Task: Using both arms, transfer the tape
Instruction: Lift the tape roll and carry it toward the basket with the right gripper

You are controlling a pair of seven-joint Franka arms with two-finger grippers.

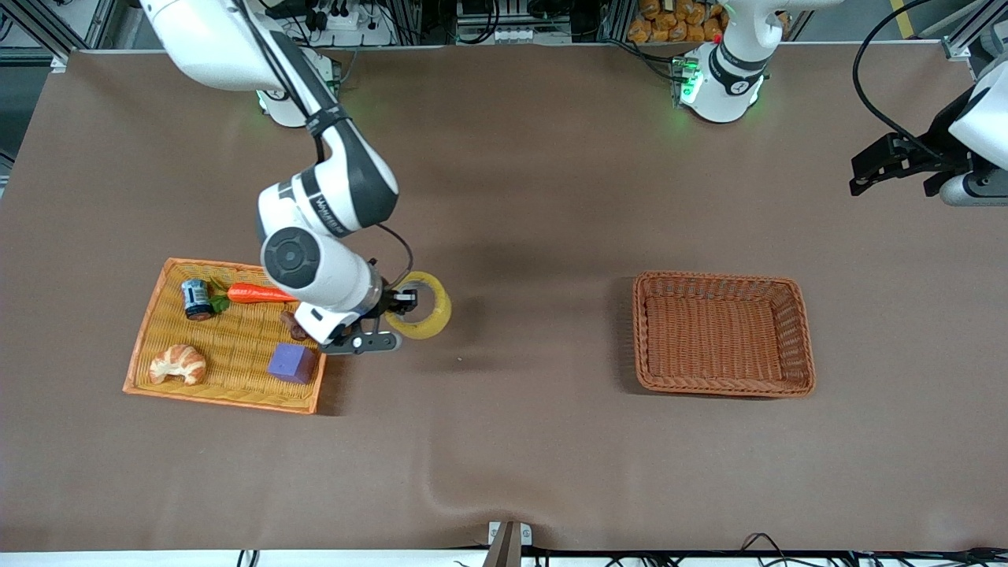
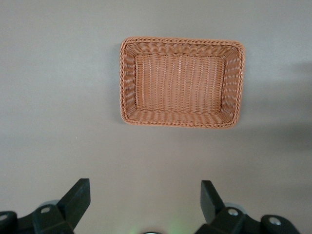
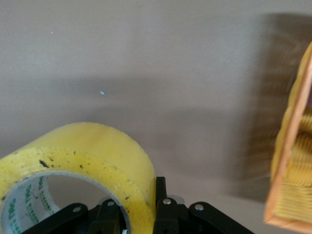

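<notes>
1. Just past the open edge of the flat orange tray (image 1: pixel 142 346), over bare table (image 1: pixel 504 441), the right gripper (image 1: pixel 402 302) is clamped on the tape (image 1: pixel 425 319); one finger sits inside the ring and the other outside, pinching the yellow wall, as the right wrist view shows (image 3: pixel 87 156)
2. Held by the wall like that, the roll hangs with its hole open and most of its rim free, which I judge leaves the other arm somewhere to grasp
3. At the left arm's end of the table, the left gripper (image 1: pixel 870 169) hovers high with its fingers (image 2: pixel 75 197) spread wide and nothing between them; it looks to be waiting
4. Its wrist camera looks straight down on the empty brown wicker basket (image 2: pixel 127 78), the likely place for the tape
5. Left in the tray are a croissant (image 1: pixel 178 364), a purple block (image 1: pixel 292 363), a carrot (image 1: pixel 256 294) and a small can (image 1: pixel 195 298)
6. Tray and basket lie well apart, which is probably why the roll must pass from one arm to the other near the middle
</notes>
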